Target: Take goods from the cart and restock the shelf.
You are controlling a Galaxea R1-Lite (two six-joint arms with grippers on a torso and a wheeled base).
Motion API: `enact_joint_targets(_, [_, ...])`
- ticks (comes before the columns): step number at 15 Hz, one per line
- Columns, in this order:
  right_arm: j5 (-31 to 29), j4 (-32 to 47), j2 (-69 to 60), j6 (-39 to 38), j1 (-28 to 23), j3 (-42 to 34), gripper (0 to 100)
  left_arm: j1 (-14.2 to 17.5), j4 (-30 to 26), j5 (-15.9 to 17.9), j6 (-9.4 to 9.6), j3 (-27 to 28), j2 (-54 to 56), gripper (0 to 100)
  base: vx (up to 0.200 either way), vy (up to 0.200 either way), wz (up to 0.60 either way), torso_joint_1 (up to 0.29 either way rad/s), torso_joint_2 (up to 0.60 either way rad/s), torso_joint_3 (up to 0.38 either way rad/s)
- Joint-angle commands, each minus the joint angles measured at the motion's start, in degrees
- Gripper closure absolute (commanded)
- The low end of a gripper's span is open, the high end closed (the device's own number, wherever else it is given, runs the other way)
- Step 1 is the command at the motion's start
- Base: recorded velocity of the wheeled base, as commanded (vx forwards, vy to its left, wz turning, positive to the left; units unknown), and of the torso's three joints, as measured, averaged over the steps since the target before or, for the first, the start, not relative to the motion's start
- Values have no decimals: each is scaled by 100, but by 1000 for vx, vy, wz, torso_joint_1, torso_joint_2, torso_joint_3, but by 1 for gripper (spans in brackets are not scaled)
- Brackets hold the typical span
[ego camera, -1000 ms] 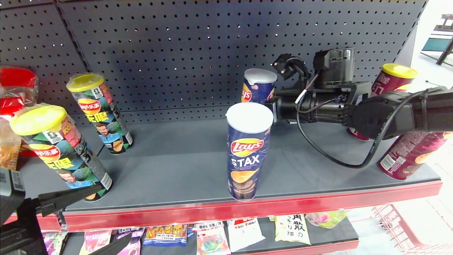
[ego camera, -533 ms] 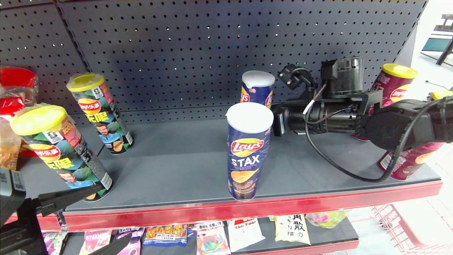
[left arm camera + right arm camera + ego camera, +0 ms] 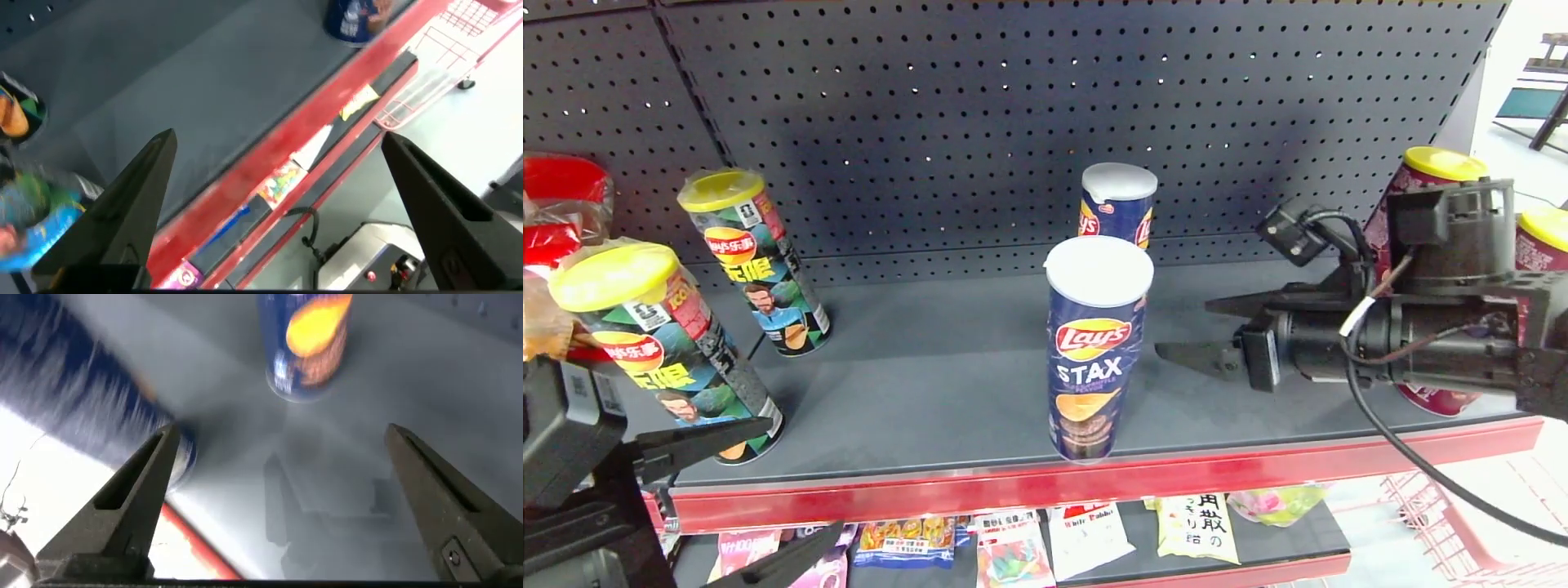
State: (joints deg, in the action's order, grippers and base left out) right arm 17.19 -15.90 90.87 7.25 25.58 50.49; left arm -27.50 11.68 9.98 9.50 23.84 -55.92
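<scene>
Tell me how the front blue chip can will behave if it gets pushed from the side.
The front blue can is tall and narrow on a small base, so a push near its lid would probably tip it. It stands close to the shelf's red front edge, so it might fall off. Lying down, its round body would likely roll.

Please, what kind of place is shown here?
Probably a shop aisle: tall blue crisp tubes stand on a grey shelf with red front edge, backed by dark pegboard, with snack packets below.
</scene>
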Motion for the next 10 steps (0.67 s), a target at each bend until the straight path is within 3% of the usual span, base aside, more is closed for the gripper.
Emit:
enact_joint_targets(1, [-40, 25, -1686, 22, -53, -1384, 0, -1, 194, -40, 17, 270, -728, 0, 0, 0, 0, 0, 0, 0])
enact_joint_targets(3, [-84, 43, -2548, 31, -105, -2052, 0, -27, 625, -234, 26, 314, -1237, 0, 0, 0, 0, 0, 0, 0])
enact_joint_targets(6, [-374, 52, -4024, 31, -519, -2887, 0, -194, 1513, -207, 8, 323, -2063, 0, 0, 0, 0, 0, 0, 0])
enact_joint_targets(8, [-699, 69, -4719, 13, -826, -3168, 0, -361, 1601, -190, 0, 446, -2433, 0, 0, 0, 0, 0, 0, 0])
enact_joint_targets(10, [-893, 693, -5519, -49, -1371, -3177, 0, -449, 1609, -172, -9, 894, -2995, 0, 0, 0, 0, 0, 0, 0])
